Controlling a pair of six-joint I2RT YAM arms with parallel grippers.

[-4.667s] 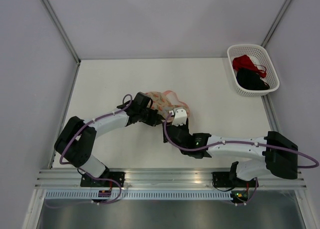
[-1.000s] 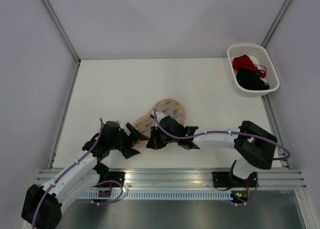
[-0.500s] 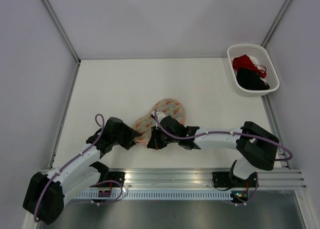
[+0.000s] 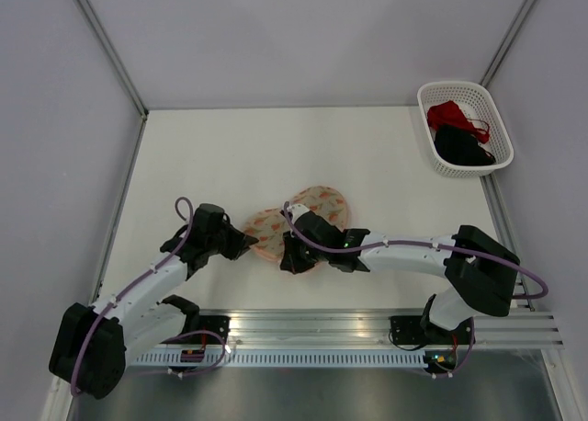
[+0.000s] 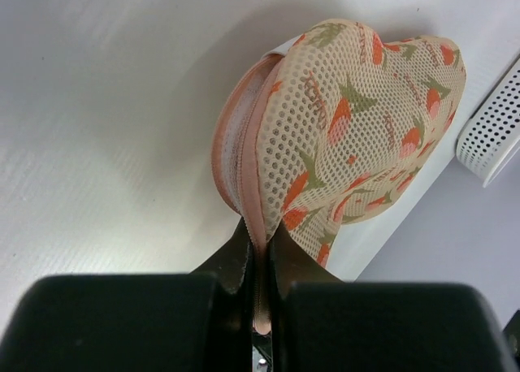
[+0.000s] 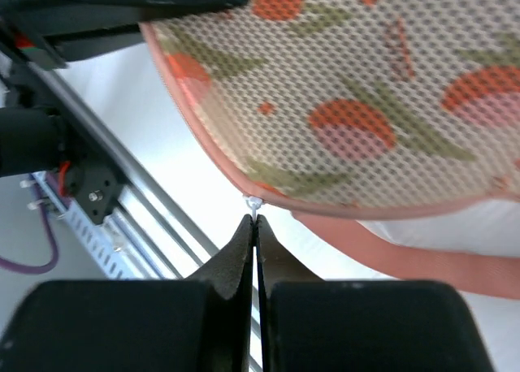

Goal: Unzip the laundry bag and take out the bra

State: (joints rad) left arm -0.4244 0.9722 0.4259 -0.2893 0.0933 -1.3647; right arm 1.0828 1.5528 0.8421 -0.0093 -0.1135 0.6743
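Note:
The laundry bag (image 4: 303, 214), a beige mesh case printed with orange-red and green, lies near the table's front middle. In the left wrist view the laundry bag (image 5: 349, 128) rises just ahead of my left gripper (image 5: 260, 232), which is shut on its pink rim at the near left end. From above, the left gripper (image 4: 246, 244) meets the bag's left tip. My right gripper (image 6: 255, 219) is shut on the small white zip pull under the laundry bag (image 6: 366, 96); in the top view the right gripper (image 4: 288, 260) sits at the bag's front edge. The bra is hidden.
A white lattice basket (image 4: 441, 168) stands at the back right corner, holding a red garment (image 4: 450, 115) and a dark garment (image 4: 462, 148). Its white wall, the basket (image 5: 491, 132), shows in the left wrist view. The metal rail (image 4: 312, 327) runs along the near edge.
My left gripper has moved in to the bag's left end and closed on its rim. The bag has shifted slightly. The right gripper has closed at the front edge.

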